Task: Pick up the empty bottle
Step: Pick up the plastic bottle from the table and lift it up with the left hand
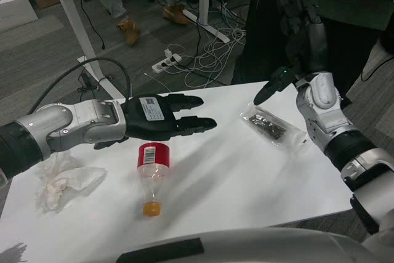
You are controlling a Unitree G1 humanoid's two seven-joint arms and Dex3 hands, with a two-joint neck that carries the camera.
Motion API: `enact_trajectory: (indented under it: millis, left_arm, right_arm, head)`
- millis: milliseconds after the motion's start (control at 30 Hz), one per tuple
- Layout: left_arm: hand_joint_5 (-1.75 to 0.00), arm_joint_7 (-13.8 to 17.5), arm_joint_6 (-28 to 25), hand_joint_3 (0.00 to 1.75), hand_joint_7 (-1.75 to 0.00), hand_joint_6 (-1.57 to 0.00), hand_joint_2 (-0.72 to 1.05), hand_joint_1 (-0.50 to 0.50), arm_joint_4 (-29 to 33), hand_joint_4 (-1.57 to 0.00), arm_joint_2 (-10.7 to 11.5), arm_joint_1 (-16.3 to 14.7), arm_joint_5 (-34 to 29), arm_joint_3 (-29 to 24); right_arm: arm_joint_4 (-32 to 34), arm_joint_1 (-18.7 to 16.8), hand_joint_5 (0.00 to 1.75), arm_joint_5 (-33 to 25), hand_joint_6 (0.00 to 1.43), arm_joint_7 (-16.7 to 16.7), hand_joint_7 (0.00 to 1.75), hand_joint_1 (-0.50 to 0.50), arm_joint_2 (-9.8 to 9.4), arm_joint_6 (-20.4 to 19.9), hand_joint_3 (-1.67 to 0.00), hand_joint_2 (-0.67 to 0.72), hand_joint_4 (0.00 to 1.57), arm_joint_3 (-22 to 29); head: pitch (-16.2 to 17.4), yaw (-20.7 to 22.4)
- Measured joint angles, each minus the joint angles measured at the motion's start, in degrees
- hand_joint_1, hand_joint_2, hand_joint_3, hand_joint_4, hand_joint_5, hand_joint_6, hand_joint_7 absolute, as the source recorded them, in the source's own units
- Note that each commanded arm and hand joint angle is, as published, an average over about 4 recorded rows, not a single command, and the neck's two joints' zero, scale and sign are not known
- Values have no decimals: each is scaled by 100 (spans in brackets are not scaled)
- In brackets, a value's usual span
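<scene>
The fingers [188, 112] of the left hand [161, 117] are spread and grasp nothing, hovering above the bottle [153, 167]. The bottle lies on the worktop [246, 177], left of its middle, orange cap toward the front edge. Left of it lies a tissue [61, 180]. The right hand [274, 87] hangs at the back edge, above a packet [271, 125]; I cannot tell its fingers' state.

Head view. The bottle [152, 172] lies on the white table [246, 170], orange cap toward the camera. The left hand [166, 117] hovers above its base, fingers extended. The right hand [276, 84] is beside a clear packet [271, 125]; crumpled tissue [61, 178] lies at left.
</scene>
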State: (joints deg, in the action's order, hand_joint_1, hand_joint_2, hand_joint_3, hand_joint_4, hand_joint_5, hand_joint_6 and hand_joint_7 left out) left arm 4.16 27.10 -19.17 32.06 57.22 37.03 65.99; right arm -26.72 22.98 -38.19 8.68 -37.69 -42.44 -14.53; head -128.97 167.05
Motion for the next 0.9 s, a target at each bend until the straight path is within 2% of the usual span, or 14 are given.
enact_trajectory:
  millis: [67,200,300,433,600,700,867,900]
  left_arm:
    - [0,2,13,0,0,0,-55,-50,-94,0,1,-2,-57,129]
    - [0,2,34,0,0,0,-44,-50,-214,0,2,-4,-103,256]
    - [0,2,38,0,0,0,-37,-50,-308,0,1,-6,-149,322]
    - [0,1,102,0,0,0,-37,-50,-438,0,-19,-27,-240,428]
    - [0,-4,213,0,0,0,-28,-50,-691,0,-117,-43,-282,504]
    - [0,-6,300,0,0,0,-10,-50,-879,0,-233,-45,-350,547]
    - [0,-14,344,0,0,0,49,-50,-1022,0,-295,-71,-407,593]
    - [0,-18,344,0,0,0,54,-50,-1031,0,-310,-80,-407,612]
  right_arm:
    - [-37,1,0,0,0,0,0,-46,0,0,0,60,0,-33]
    - [-61,1,0,1,0,0,0,-46,2,0,0,60,0,-86]
    - [-62,1,0,1,0,0,0,-46,4,0,0,60,0,-111]
    - [-64,1,0,1,0,-1,0,-46,7,0,0,60,0,-157]
    - [-63,1,0,0,0,0,0,-46,18,0,0,60,0,-203]
    - [-63,1,0,1,0,-1,0,-46,20,0,0,60,0,-209]
    - [-63,1,0,-1,0,-1,0,-46,21,-1,0,60,0,-210]
    - [-63,1,0,-2,0,-2,0,-46,21,-1,0,60,0,-210]
  head:
    - [0,0]
    - [271,26]
    - [307,16]
    - [330,-7]
    - [313,-46]
    - [318,-71]
    - [330,-67]
    - [333,-59]
